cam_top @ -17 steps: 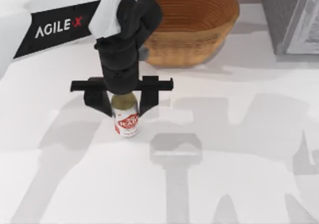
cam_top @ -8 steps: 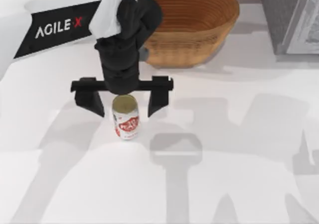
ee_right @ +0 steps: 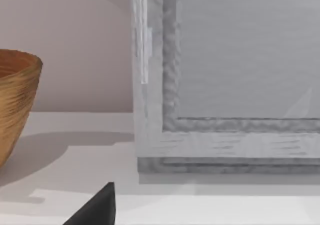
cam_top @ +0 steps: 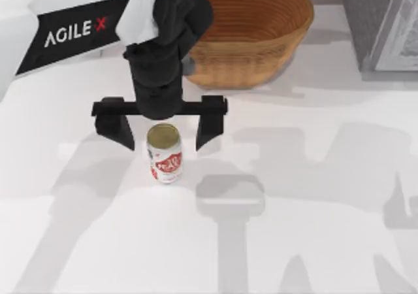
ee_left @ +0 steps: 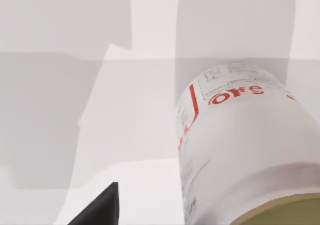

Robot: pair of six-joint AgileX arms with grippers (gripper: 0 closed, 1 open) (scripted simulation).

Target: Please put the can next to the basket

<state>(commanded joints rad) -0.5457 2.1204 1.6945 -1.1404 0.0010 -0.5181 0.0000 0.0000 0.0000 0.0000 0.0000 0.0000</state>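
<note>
The can [cam_top: 164,155], white-labelled with red markings and a gold top, stands upright on the white table, a short way in front of the orange-brown wicker basket [cam_top: 261,65]. My left gripper [cam_top: 163,138] hovers just above the can's top, open wide, with one black finger on each side and neither touching it. In the left wrist view the can [ee_left: 240,150] looms close, with one fingertip [ee_left: 97,212] apart from it. My right arm is parked, and its wrist view takes in the basket's wall [ee_right: 17,100].
A large grey box [cam_top: 382,23] stands at the back right of the table, to the right of the basket; it shows as grey box [ee_right: 225,75] close in the right wrist view. Bare white table lies in front of and right of the can.
My left gripper has let go of the can: its fingers spread apart and it has drawn slightly up and back. The can stays standing in place.
</note>
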